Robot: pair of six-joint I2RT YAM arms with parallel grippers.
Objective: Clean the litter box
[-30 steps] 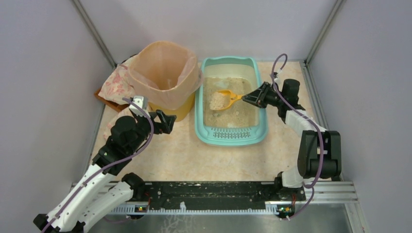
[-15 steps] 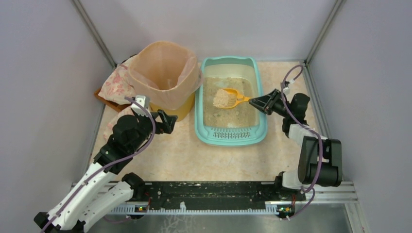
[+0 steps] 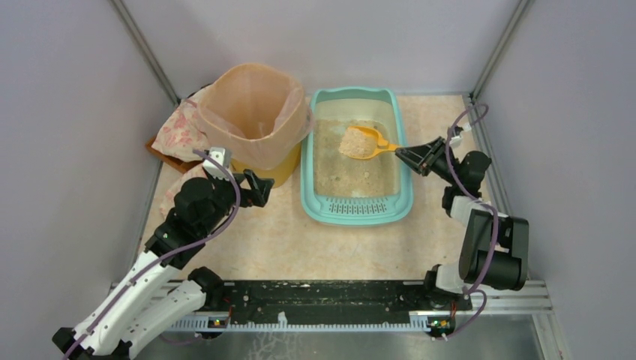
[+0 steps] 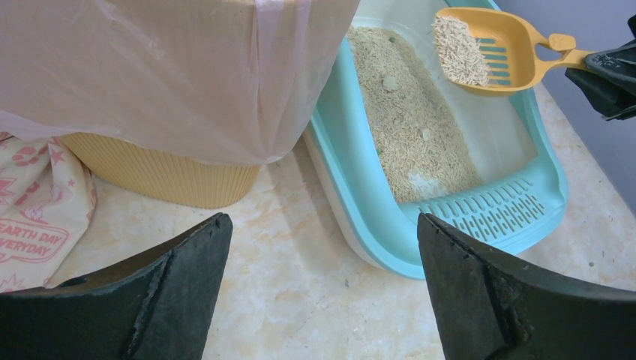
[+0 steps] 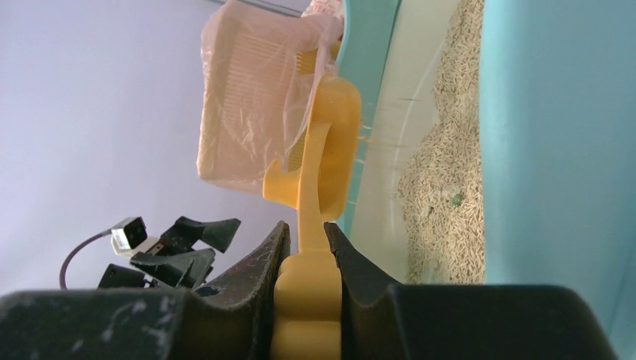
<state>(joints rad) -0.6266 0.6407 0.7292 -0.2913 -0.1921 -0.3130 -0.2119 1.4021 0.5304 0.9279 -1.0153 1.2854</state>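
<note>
We see the right arm folded at the right side of the table (image 3: 285,240), forearm angled left toward the litter box (image 3: 358,208), which sits at back centre, just beside the lined yellow bin (image 3: 255,105). The right gripper (image 3: 409,154) has its 2 fingers pinched narrow on the handle of the orange scoop (image 3: 364,141), holding it, loaded, above the litter at the box's far end. The left arm stretches forward, and the left gripper (image 3: 255,187) is spread wide, empty, near the bin's front.
</note>
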